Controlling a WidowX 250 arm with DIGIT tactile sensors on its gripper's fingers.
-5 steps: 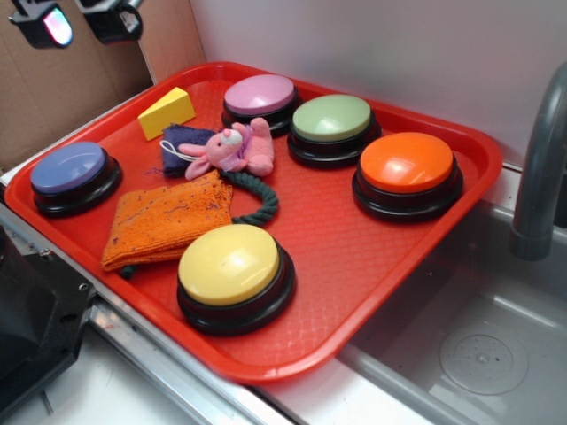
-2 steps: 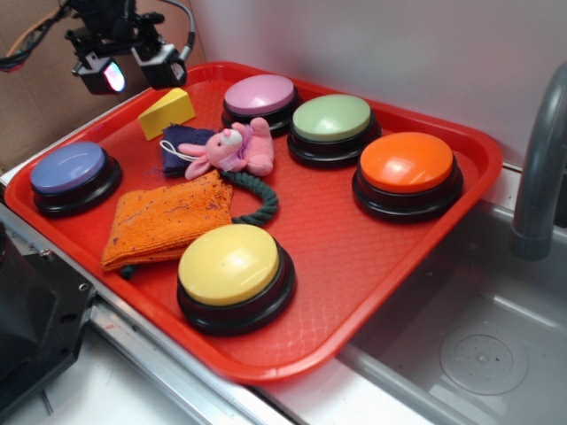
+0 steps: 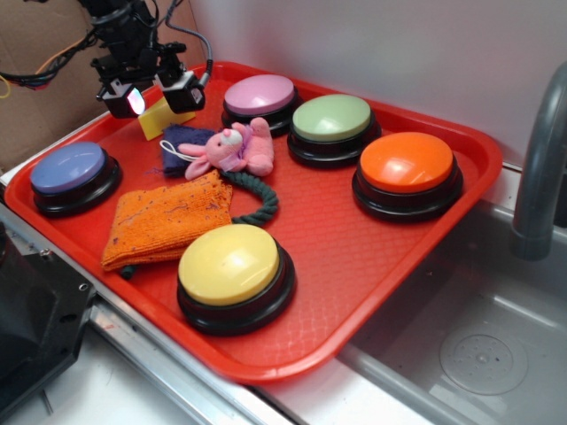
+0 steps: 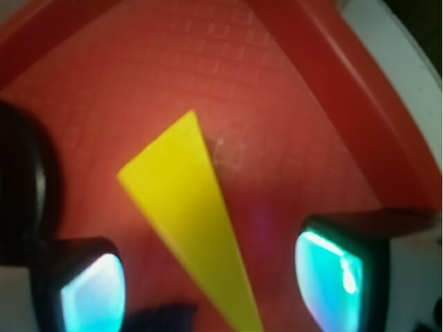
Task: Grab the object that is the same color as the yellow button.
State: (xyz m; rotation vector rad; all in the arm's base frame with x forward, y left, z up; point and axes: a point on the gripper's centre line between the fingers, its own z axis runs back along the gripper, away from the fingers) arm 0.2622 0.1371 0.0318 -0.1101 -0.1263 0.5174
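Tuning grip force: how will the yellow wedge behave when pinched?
The yellow wedge looks solid and smooth, so probably rigid, possibly slippery. Its sides taper, so closing fingers may squeeze it out toward the thin end. Flat faces: unlikely to roll on the tray.

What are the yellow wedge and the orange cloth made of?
The wedge looks like solid plastic or painted wood: flat, smooth faces, crisp edges, even colour. I cannot tell which. The cloth looks like knitted or woven fabric: nubbly texture, soft folded layers, fuzzy edges.
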